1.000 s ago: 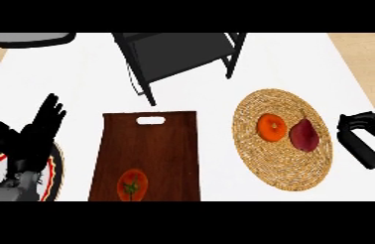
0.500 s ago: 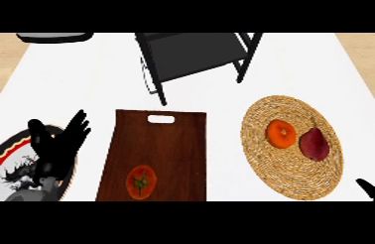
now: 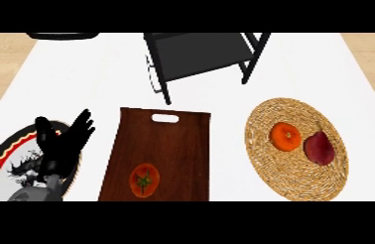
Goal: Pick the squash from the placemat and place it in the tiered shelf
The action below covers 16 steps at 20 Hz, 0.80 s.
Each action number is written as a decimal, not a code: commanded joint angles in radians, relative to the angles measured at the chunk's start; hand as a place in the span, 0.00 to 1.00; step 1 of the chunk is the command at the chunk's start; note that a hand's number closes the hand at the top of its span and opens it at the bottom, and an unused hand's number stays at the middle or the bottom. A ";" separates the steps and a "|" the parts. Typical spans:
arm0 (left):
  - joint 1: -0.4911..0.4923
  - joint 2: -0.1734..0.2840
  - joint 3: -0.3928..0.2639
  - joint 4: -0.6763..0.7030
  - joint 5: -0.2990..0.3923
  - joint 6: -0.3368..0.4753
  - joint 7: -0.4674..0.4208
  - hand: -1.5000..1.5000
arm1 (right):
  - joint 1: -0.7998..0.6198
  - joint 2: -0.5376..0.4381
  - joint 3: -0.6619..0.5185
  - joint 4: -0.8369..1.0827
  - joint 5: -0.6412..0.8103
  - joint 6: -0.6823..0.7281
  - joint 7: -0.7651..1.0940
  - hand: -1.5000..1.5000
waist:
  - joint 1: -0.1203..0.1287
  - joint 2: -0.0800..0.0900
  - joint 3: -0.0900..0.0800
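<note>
Head view showed squash (image 3: 285,137) beside a dark red fruit (image 3: 319,148) on the placemat (image 3: 296,181), ungrasped, shelf (image 3: 201,54) above; left hand (image 3: 64,141) rested with relaxed fingers over a plate (image 3: 15,151); right hand unseen.

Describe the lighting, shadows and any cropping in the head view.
Head view: lighting is even, no glare, and the counter shows no cast shadows; the cutting board, placemat and tiered shelf are cropped at the edges; the left hand reads as a flat black shape; the right hand is out of frame.
</note>
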 commanded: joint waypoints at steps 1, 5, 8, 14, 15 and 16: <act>0.001 0.000 0.003 -0.005 -0.008 -0.016 -0.003 0.50 | -0.115 -0.052 0.075 -0.104 0.088 -0.044 0.326 0.00 | 0.021 0.003 -0.001; -0.010 0.004 0.014 -0.018 -0.002 -0.036 0.032 0.50 | -0.294 -0.063 0.143 -0.057 0.204 -0.074 0.556 0.00 | 0.023 0.003 0.001; 0.010 -0.022 -0.005 -0.025 -0.013 -0.020 0.036 0.50 | -0.441 -0.075 0.216 0.029 0.306 -0.071 0.709 0.00 | 0.039 0.004 0.000; -0.026 -0.048 0.001 0.008 -0.055 -0.002 0.021 0.50 | -0.620 0.041 0.350 0.215 0.399 -0.011 0.809 0.00 | 0.028 0.004 0.001; -0.031 -0.041 0.019 0.041 -0.054 -0.023 -0.002 0.50 | -0.641 0.028 0.312 0.191 0.365 0.030 0.851 0.00 | 0.017 0.002 0.001; 0.022 -0.019 0.034 0.014 -0.027 -0.071 -0.026 0.50 | -0.629 0.044 0.345 0.214 0.397 0.028 0.834 0.00 | 0.020 0.001 0.001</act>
